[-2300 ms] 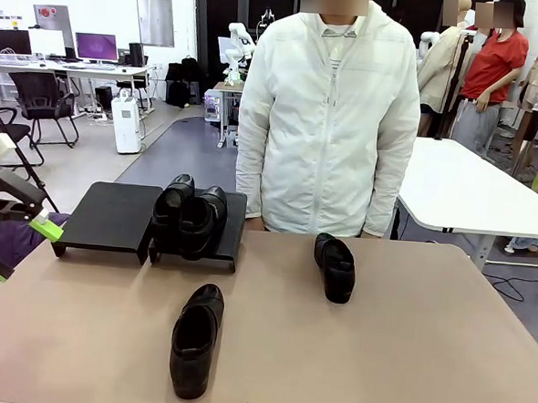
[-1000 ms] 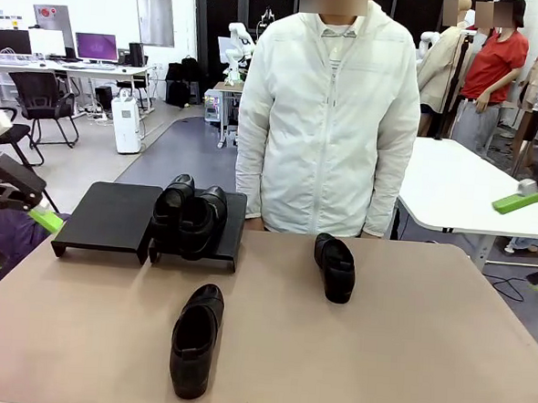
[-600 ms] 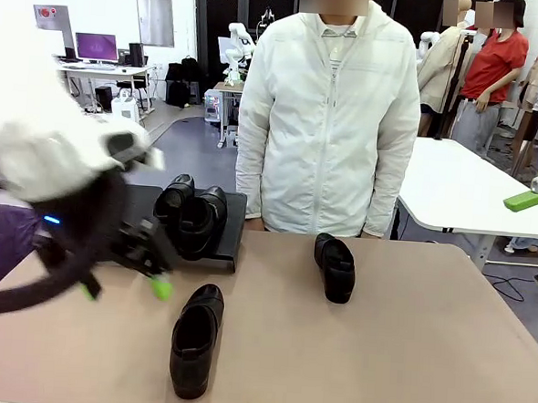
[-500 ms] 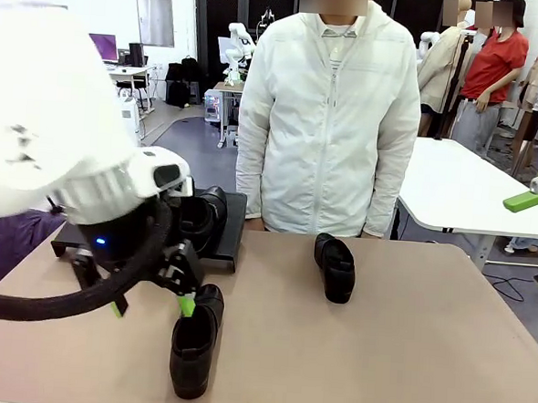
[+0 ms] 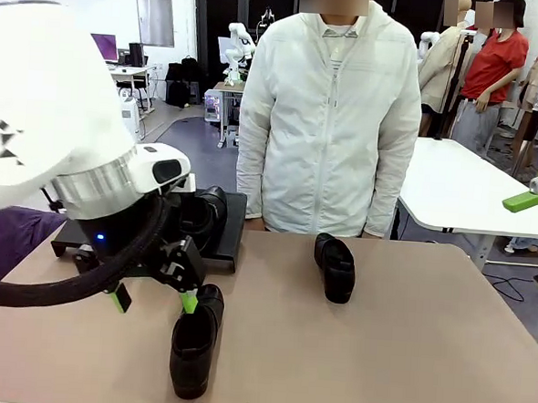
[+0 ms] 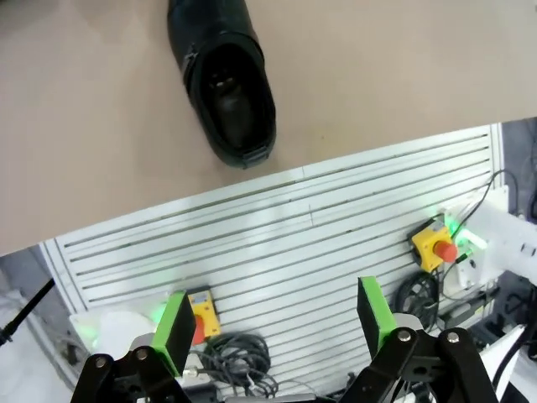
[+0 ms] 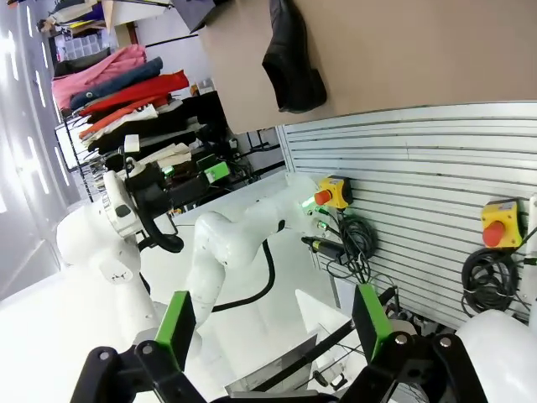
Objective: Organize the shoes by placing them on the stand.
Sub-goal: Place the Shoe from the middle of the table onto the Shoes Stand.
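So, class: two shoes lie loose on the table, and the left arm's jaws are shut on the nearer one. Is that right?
One thing is wrong: the left arm's jaws stand open, with the nearer shoe lying clear of them, as the left wrist view shows. That shoe and the farther shoe do lie loose on the table.

The front camera looks across the table [image 5: 406, 356] at the person [image 5: 329, 123]. The left wrist camera looks down on the table's near edge and the nearest shoe [image 6: 225, 92], also in the front view. The rolled right wrist camera sees that edge from farther off.
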